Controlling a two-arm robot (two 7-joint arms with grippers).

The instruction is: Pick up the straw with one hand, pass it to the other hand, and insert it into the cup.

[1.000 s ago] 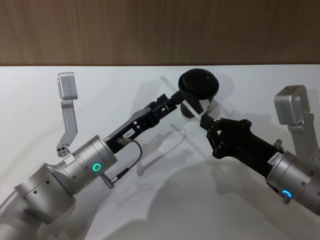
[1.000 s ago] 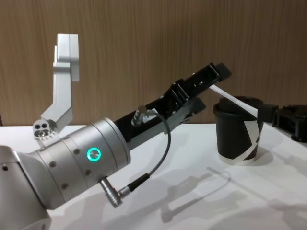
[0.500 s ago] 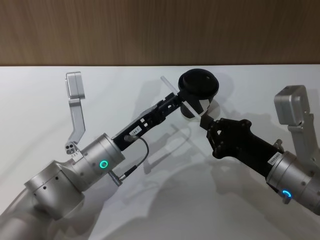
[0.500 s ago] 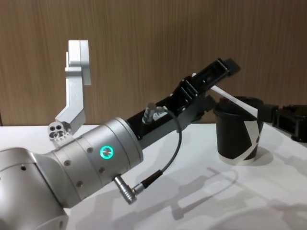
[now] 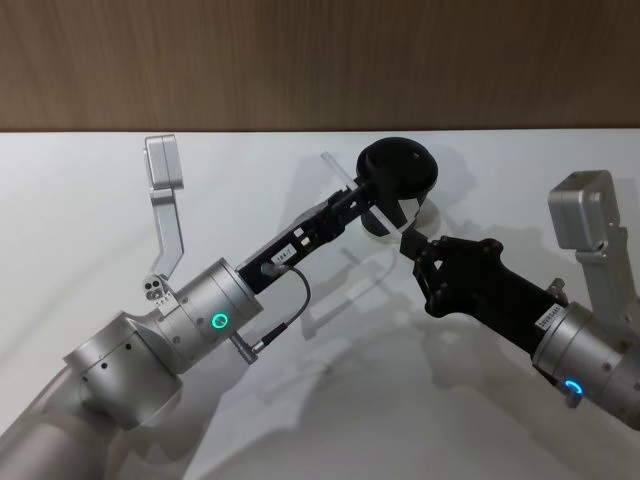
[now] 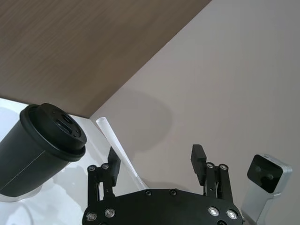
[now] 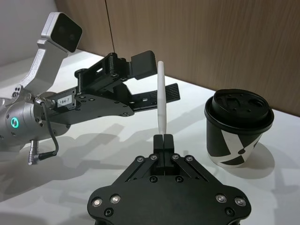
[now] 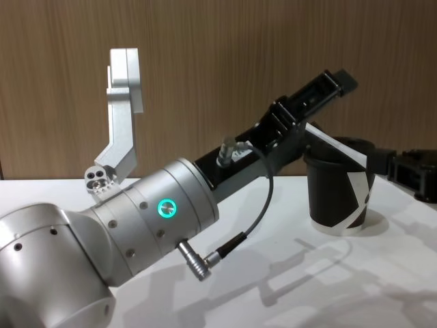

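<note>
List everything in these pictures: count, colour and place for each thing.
straw: one, white, tilted above the table next to the cup, one end in the right gripper, the rest passing between the left gripper's fingers.
cup: one, black with a black lid and a white mark, standing on the table close to both grippers.
table: one, white, under everything.
wall: one, brown wood, behind the table.
left gripper: one, black, on a silver arm with a green ring, open, with a finger on each side of the straw.
right gripper: one, black, shut on the straw's end, beside the cup.
</note>
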